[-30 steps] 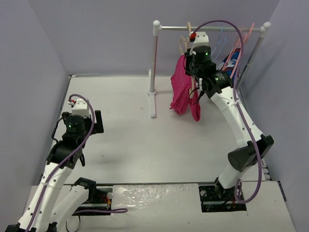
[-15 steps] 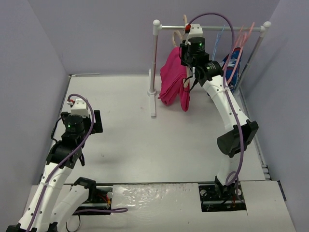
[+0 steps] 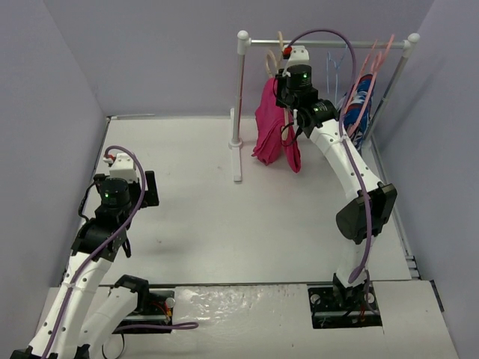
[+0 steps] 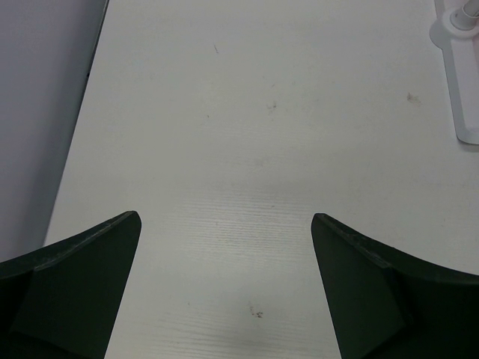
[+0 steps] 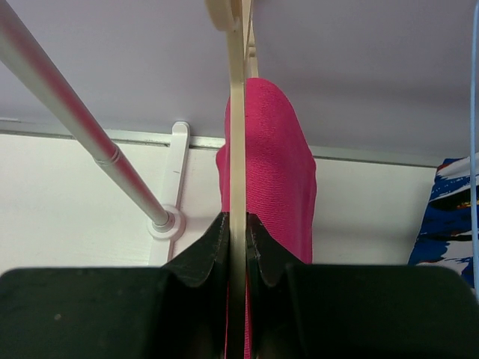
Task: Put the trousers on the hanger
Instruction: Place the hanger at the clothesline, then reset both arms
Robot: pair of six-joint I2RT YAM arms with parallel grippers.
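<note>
The right gripper [image 5: 237, 224] is clamped on the hanger [image 5: 236, 112], its two fingers pinching the thin beige edge from either side. The trousers [image 5: 273, 164] are draped over that hanger and hang down on the side away from the rail [image 5: 82, 134], folded into a long pink bundle well clear of the table [image 3: 194, 194]. All this is up at the rack near the table's far right corner, with the hanger's hook close by the rail. Whether the hook is over the rail yet I cannot tell. A blue garment [image 5: 449, 202] hangs just to the right.

The left gripper [image 4: 224, 239] has its jaws spread wide and holds nothing, hovering above the table near its left edge.

The trousers look soft, limp and light, so they should follow wherever the hanger goes and could slide off if it tips. The hanger is stiff, and the better place to grip is its rigid body, kept level.
</note>
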